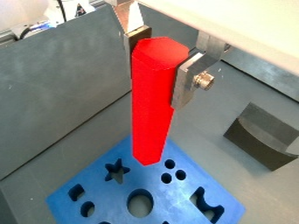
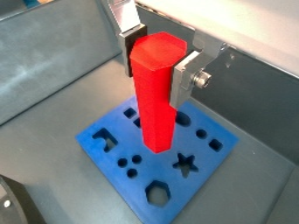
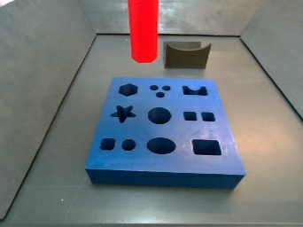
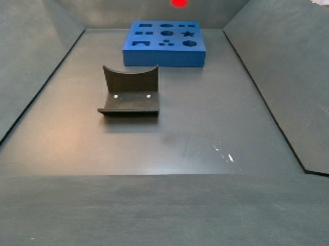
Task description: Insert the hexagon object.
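Note:
The hexagon object is a long bright red glossy rod (image 1: 152, 96). It hangs upright in my gripper (image 1: 162, 61), whose silver fingers are shut on its upper end, as both wrist views show (image 2: 152, 87). The blue block (image 3: 166, 124) with several shaped holes lies on the floor below, and its hexagon hole (image 3: 127, 88) is at a far corner. The rod's lower end (image 3: 144, 53) is in the air, well above the block and apart from it. In both side views only the rod's lower part shows (image 4: 180, 3). My gripper is out of frame there.
A dark grey curved block (image 3: 186, 55) stands on the floor beyond the blue block, and it also shows in a side view (image 4: 130, 91) and a wrist view (image 1: 263, 131). Grey walls (image 3: 71, 71) slope up round the floor.

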